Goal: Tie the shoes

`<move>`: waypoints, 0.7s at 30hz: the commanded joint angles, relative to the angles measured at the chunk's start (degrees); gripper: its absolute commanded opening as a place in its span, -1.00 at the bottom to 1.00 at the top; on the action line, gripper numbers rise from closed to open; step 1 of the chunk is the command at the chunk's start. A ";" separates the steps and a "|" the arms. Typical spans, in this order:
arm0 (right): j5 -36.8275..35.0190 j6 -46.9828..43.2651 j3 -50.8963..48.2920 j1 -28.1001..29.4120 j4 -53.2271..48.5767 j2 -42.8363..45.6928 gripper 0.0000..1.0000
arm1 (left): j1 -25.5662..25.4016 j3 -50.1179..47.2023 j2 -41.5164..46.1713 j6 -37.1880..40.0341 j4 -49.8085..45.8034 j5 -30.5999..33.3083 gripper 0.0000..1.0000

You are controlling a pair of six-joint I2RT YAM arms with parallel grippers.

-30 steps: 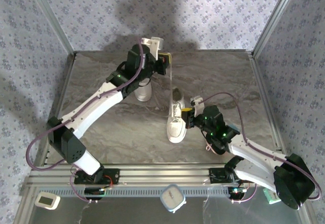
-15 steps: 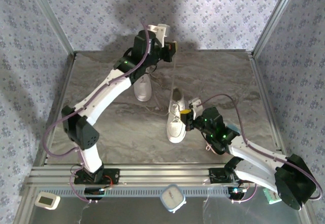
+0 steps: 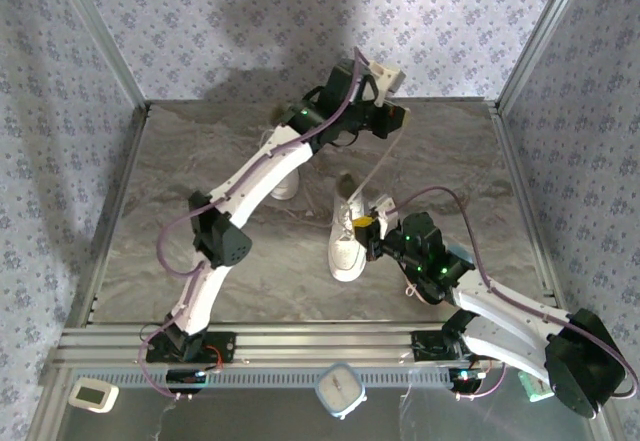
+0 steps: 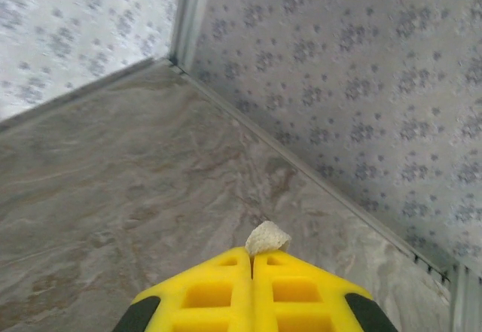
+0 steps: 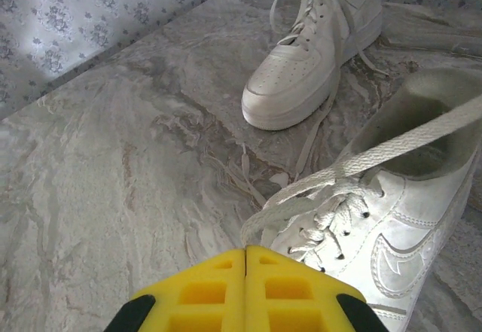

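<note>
Here the marbled counter (image 3: 460,161) carries two white sneakers. The far sneaker (image 3: 285,183) lies partly under the left arm (image 3: 255,176). The near sneaker (image 3: 345,246) sits mid-counter, toe toward the near edge. The left pincer (image 3: 400,118), raised by the far wall, is clamped on a frayed lace tip (image 4: 267,238). The right pincer (image 3: 365,223), just right of the near sneaker, is pressed together on that sneaker's lace (image 5: 354,168).

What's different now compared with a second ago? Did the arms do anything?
The left pincer, shut on a lace end, swung rightward along the back wall, drawing that lace out from the near sneaker. The right pincer stayed beside that sneaker, shut on a second lace. The near sneaker and the far sneaker kept their places.
</note>
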State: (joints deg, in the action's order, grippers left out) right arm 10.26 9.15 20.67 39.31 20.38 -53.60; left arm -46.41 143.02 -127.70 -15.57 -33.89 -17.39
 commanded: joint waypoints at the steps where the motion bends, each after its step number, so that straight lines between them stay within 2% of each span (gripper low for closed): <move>1: 2.34 -1.84 -0.82 0.57 2.11 1.34 -1.00 | 0.12 6.59 -4.61 1.18 -8.05 -4.26 -1.00; 5: 2.31 -2.07 -1.04 0.67 2.03 1.66 -1.00 | -1.27 7.52 -6.75 2.44 -9.05 -7.70 -1.00; 9: 2.05 -2.03 -0.98 0.68 1.99 1.66 -1.00 | -2.70 7.45 -6.78 5.79 -10.48 -10.62 -0.89; 18: 1.85 -2.20 -0.71 0.59 1.68 1.84 -1.00 | -3.62 4.19 -3.62 9.49 -12.43 -12.59 -0.67; 20: 1.78 -2.12 -0.72 0.59 1.68 1.91 -1.00 | -3.70 2.14 -2.20 9.76 -11.46 -12.35 -0.56; 21: 1.70 -2.04 -0.78 0.56 1.68 1.92 -1.00 | -3.74 0.97 -1.34 9.75 -10.71 -12.07 -0.42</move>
State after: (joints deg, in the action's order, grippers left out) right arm 11.64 8.03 20.38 39.53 21.06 -52.77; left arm -50.26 146.02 -133.91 -7.03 -44.97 -28.05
